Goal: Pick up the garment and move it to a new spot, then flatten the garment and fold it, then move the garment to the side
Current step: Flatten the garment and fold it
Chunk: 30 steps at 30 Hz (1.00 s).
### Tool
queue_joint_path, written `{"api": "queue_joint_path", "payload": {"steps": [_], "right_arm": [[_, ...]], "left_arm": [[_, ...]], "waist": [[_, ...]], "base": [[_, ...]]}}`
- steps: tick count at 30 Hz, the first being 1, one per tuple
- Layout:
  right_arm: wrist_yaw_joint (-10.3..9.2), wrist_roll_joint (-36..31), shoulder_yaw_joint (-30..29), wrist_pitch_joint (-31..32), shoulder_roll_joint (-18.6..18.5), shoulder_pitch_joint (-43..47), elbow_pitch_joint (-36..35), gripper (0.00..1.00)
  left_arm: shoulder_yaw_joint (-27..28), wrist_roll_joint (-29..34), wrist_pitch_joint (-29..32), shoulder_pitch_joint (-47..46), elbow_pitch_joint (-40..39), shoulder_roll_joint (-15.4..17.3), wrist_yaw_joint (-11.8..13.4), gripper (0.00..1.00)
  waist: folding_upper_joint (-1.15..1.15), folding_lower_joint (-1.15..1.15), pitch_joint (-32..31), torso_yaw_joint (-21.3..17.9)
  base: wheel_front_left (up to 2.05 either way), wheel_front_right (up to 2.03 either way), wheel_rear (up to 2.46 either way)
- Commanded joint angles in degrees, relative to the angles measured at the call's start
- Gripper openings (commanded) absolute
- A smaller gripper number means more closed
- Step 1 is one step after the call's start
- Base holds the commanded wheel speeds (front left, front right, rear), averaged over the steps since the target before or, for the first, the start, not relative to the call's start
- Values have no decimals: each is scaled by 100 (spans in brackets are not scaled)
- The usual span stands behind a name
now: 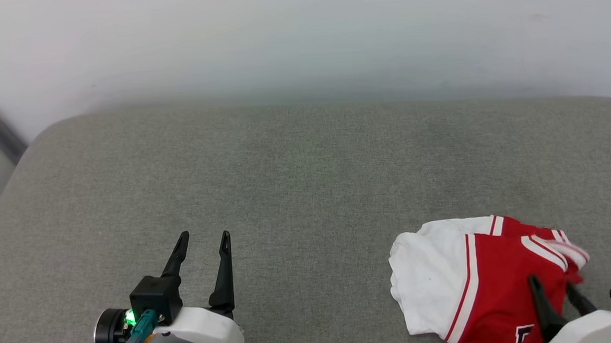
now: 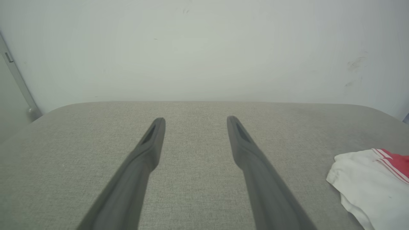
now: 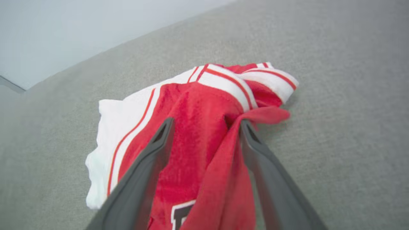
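Nothing legible; black print (image 3: 180, 214) on the garment (image 3: 195, 134) is cut off.

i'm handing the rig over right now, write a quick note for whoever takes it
Left pincer: open, empty, above bare grey padded surface.
Right pincer: open, fingers either side of a raised red fold of the garment; not clamped.
Garment: crumpled heap on the surface, at the robot's right near the front.
Done: garment lies released; whether this is its new spot is unclear.
Left: flatten, fold, move it to the side.
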Motion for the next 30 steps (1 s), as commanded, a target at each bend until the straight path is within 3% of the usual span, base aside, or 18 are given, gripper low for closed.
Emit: {"api": "queue_joint_path", "payload": {"steps": [1, 8, 15, 18, 25, 30], "right_arm": [[-4, -115, 42, -274, 8, -35, -154, 100], [-4, -837, 167, -947, -3, -19, -874, 100], [-4, -1211, 658, -798, -8, 213, -1337, 100], [-4, -1180, 911, -467, -54, 293, -1338, 100], [-4, -378, 2344, 1917, -737, -128, -1189, 100], [-4, -65, 3026, 2789, -1098, -666, -811, 100]], "left_arm": [[-10, -25, 11, 82, 15, 23, 22, 100], [-34, -49, 77, 236, 6, 63, 89, 100], [-50, -74, 147, 372, -47, 131, 138, 100], [-52, -85, 157, 394, -74, 134, 159, 100], [-136, -49, 199, 235, -138, 116, 130, 100], [-225, -33, 155, 50, -116, 54, 49, 100]], "waist": [[0, 0, -56, -15], [0, 0, -180, -53], [0, 0, -267, -99], [0, 0, -276, -108], [0, 0, -164, -19], [0, 0, 44, 177]], "base": [[0, 0, 0], [0, 0, 0], [0, 0, 0], [0, 0, 0], [0, 0, 0], [0, 0, 0]]}}
